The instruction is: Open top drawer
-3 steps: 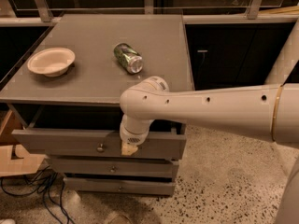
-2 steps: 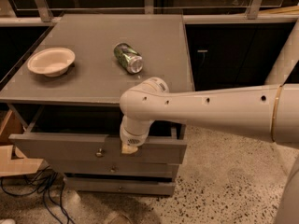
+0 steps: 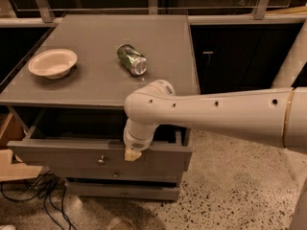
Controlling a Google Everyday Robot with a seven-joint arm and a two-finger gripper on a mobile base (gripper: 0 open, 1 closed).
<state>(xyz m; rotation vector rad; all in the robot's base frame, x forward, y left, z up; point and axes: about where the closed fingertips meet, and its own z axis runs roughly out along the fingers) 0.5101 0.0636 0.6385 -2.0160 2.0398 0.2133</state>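
The top drawer (image 3: 62,158) is a wide matte grey front pulled out from under the grey cabinet top, with a dark gap behind it. Its small round metal knob (image 3: 101,160) sits at the centre of the front. My gripper (image 3: 133,153) hangs down from the white arm over the drawer's top edge, to the right of the knob. Only a pale fingertip (image 3: 132,154) shows against the drawer front.
A cream bowl (image 3: 53,63) and a green can (image 3: 132,59) lying on its side sit on the cabinet top (image 3: 96,87). Two narrower drawer fronts (image 3: 120,190) lie below. A wooden box (image 3: 10,147) and black cables (image 3: 33,193) are at the left on the speckled floor.
The top drawer has slid further out towards the camera, and the dark gap behind its front has widened. My gripper has stayed in place.
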